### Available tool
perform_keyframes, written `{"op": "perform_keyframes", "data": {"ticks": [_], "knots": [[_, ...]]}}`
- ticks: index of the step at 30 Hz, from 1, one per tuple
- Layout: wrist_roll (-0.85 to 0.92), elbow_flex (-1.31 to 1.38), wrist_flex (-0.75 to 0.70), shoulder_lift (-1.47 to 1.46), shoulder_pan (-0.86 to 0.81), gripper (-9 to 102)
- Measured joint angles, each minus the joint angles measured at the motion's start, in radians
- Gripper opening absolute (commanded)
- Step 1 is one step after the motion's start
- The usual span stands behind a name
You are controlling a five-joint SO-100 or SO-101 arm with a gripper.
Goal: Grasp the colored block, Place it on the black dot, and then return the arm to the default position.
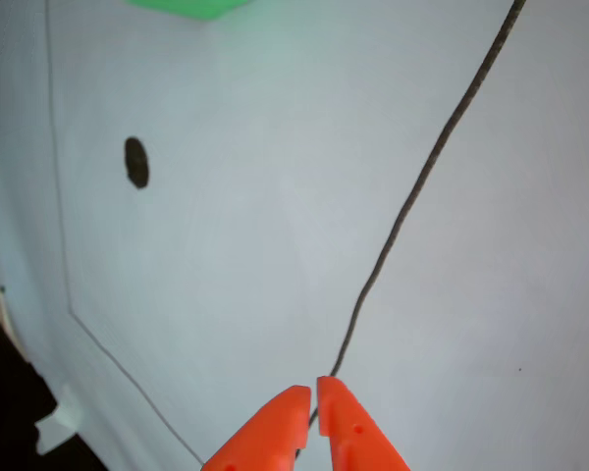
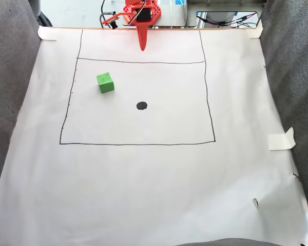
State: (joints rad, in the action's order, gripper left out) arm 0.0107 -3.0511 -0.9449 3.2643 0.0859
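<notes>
We see white paper (image 2: 143, 179) with a drawn rectangle (image 2: 138, 143), grey fabric (image 2: 10, 77) flanking; gripper (image 1: 312, 391) nearly closed, empty.

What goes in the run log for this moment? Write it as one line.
claw: shut, empty, at top edge | green block: on paper, inside drawn box, untouched | black dot: bare, apart from block | stage: grasp not started

Green block (image 2: 106, 82) – blk dot (image 2: 141, 105)
</notes>
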Motion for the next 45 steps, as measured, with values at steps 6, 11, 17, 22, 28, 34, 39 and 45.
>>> {"op": "perform_keyframes", "data": {"ticks": [6,11,17,22,28,34,39,45], "knots": [[0.0,0.0,0.0,0.0,0.0,0],[0.0,0.0,0.0,0.0,0.0,0],[-0.028,0.02,0.041,-0.054,-0.026,0],[-0.094,0.209,0.063,-0.262,-0.069,0],[-0.161,0.558,-0.002,-0.575,-0.12,0],[-0.227,0.811,-0.049,-0.861,-0.199,0],[-0.304,0.936,-0.043,-1.051,-0.287,0],[-0.374,1.071,-0.052,-1.243,-0.353,0]]}}
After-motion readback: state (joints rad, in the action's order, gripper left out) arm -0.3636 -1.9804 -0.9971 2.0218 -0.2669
